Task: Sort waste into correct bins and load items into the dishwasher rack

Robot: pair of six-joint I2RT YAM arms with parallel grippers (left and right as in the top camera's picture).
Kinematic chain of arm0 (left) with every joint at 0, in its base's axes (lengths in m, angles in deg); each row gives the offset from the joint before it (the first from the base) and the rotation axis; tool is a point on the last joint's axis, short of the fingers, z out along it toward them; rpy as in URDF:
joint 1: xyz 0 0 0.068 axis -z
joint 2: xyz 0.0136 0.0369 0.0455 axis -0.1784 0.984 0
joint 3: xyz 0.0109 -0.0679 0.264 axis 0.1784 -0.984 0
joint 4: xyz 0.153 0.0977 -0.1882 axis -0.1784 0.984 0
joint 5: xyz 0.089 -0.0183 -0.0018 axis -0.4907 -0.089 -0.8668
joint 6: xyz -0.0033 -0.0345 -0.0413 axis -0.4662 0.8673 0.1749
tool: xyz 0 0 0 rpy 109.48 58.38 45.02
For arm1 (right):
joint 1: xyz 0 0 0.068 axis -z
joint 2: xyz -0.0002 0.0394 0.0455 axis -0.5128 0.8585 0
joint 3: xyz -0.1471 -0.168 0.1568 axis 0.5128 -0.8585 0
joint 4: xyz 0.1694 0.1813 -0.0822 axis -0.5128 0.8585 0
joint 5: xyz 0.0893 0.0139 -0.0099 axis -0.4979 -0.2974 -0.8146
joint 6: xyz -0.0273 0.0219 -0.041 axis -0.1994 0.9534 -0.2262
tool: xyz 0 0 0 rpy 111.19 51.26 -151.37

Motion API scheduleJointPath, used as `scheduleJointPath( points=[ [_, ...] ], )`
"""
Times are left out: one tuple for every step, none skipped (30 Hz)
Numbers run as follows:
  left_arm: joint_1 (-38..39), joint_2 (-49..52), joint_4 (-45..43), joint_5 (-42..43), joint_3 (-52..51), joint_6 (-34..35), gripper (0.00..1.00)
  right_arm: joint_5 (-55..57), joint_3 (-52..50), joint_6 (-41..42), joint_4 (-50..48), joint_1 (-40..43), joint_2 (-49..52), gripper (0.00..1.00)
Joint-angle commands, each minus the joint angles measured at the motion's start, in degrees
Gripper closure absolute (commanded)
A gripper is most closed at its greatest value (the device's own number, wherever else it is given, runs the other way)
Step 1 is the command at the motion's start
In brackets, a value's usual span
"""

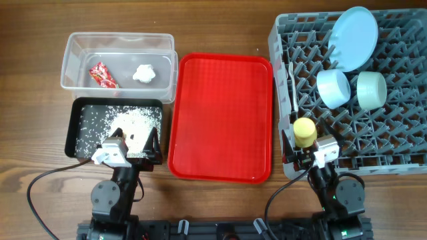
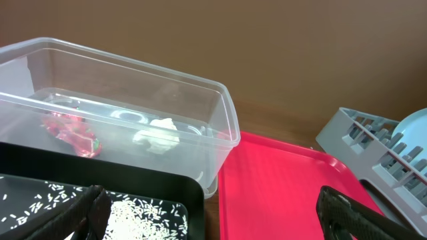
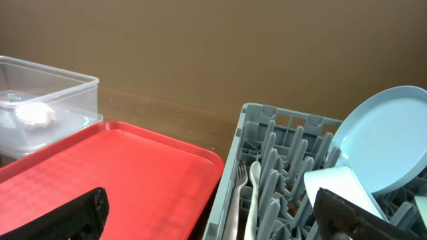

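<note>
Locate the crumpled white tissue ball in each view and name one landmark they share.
Overhead: tissue ball in the clear tub, upper left, right of the red wrapper.
Left wrist: tissue ball left of centre, seen through the tub wall.
Right wrist: tissue ball at far left edge, inside the tub.
Shared landmark: the red tray, right of the tub in all three.

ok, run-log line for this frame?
left gripper open | right gripper open | wrapper, tissue in clear tub | rice in black tray | plate, blue bowl, green bowl, yellow cup, cutlery in rack
</note>
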State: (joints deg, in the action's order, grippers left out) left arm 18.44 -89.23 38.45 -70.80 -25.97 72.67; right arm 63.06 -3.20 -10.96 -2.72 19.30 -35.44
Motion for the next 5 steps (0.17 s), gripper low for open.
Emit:
scheduleJointPath(
  points=[
    [-0.4,-0.3,-0.2,0.7,-0.3,-0.3,0.0,0.5,-0.2,-0.1,-0.1,0.3,-0.7,0.0],
    [-0.4,-0.3,-0.2,0.7,-0.3,-0.3,0.0,0.5,-0.2,-0.1,-0.1,0.3,-0.7,0.0],
    [-0.4,-0.3,-0.2,0.7,-0.3,-0.3,0.0,0.5,-0.2,-0.1,-0.1,0.3,-0.7,0.0],
    [-0.4,-0.3,-0.2,0.7,-0.3,-0.3,0.0,0.5,-0.2,-0.1,-0.1,0.3,-0.7,0.0],
    [-0.4,-0.3,-0.2,0.7,-0.3,-0.3,0.0,0.5,-0.2,-0.1,-0.1,0.3,-0.7,0.0]
  ],
)
